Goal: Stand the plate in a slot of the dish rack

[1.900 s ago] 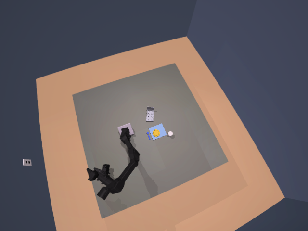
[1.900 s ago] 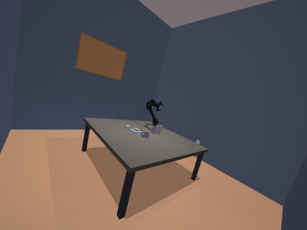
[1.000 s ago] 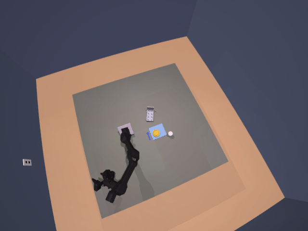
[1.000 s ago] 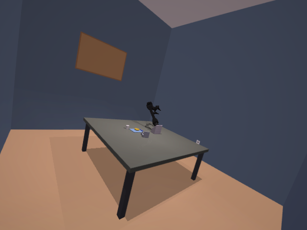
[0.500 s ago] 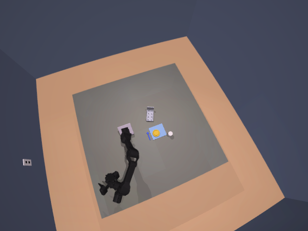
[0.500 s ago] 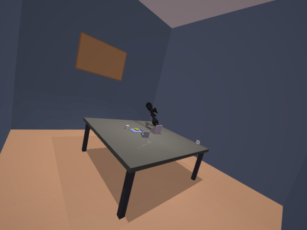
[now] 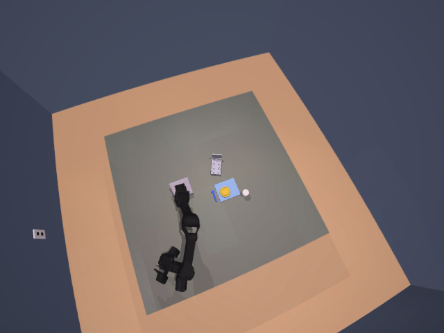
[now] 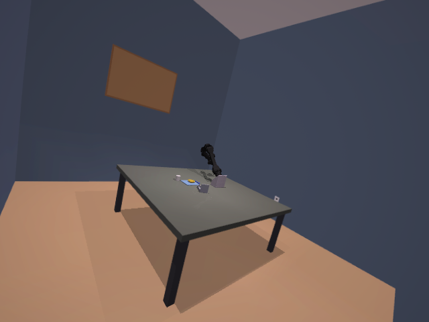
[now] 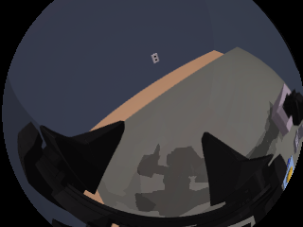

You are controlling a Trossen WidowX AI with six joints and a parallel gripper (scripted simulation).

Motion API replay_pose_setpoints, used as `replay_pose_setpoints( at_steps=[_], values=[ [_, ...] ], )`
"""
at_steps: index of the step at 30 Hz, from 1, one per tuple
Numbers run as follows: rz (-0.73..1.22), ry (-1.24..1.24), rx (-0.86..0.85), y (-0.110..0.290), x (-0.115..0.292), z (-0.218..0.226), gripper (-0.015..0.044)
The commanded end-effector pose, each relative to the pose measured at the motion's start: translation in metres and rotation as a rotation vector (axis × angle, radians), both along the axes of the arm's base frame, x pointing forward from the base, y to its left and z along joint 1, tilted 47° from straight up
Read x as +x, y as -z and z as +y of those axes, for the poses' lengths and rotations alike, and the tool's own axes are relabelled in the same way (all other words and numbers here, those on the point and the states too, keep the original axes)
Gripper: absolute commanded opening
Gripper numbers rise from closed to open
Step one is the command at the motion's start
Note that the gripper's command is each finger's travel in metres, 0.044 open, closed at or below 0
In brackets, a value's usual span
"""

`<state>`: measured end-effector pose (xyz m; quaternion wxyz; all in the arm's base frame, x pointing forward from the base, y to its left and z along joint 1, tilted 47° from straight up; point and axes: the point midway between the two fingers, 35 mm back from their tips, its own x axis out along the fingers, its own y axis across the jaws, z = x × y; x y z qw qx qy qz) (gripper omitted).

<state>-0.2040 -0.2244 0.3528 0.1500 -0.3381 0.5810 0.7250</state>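
A yellow plate (image 7: 225,191) (image 8: 190,180) lies flat on a light blue mat (image 7: 234,186) (image 8: 185,182) near the middle of the grey table (image 7: 150,161) (image 8: 194,211). The grey dish rack (image 7: 216,165) (image 8: 203,188) stands just beyond the mat and holds nothing. My gripper (image 7: 157,272) (image 8: 206,149) (image 9: 165,131) is open and empty. It hangs in the air over the table's near left part, far from the plate and the rack. In the wrist view only a sliver of the mat shows at the right edge.
A white cup (image 7: 245,192) (image 8: 177,177) stands right of the mat. A blue utensil (image 7: 214,195) lies at the mat's left edge. My arm's pale base block (image 7: 180,185) (image 8: 219,180) (image 9: 282,104) sits left of the mat. The table edge runs close to my gripper.
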Motion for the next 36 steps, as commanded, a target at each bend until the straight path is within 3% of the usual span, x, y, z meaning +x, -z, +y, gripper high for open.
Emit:
replay_pose_setpoints(
  at_steps=[1, 36],
  values=[
    [0.014, -0.079, 0.040, 0.004, 0.010, -0.012, 0.0400],
    [0.228, -0.939, 0.398, 0.040, 0.172, -0.094, 0.0400]
  ],
)
